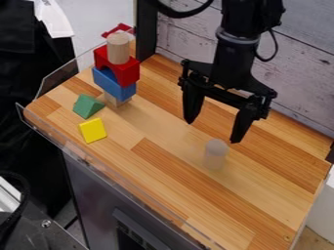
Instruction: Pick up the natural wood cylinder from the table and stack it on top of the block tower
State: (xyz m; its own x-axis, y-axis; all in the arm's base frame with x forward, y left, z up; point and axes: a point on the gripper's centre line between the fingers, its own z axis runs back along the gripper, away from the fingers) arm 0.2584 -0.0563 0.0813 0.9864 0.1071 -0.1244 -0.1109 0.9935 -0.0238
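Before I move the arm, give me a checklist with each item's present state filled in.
1. Black two-finger tool open: ok, fingers spread.
2. Tool empty: ok, nothing between them.
3. Pale, see-through-looking cylinder upright on the wooden surface: ok.
4. Tool centred over that cylinder: cannot tell from this slanted view.
5. Stack standing, with blue arched block, red arched block and light wooden cylinder in place: ok.
6. Green triangular block and yellow block apart from the tool: ok.
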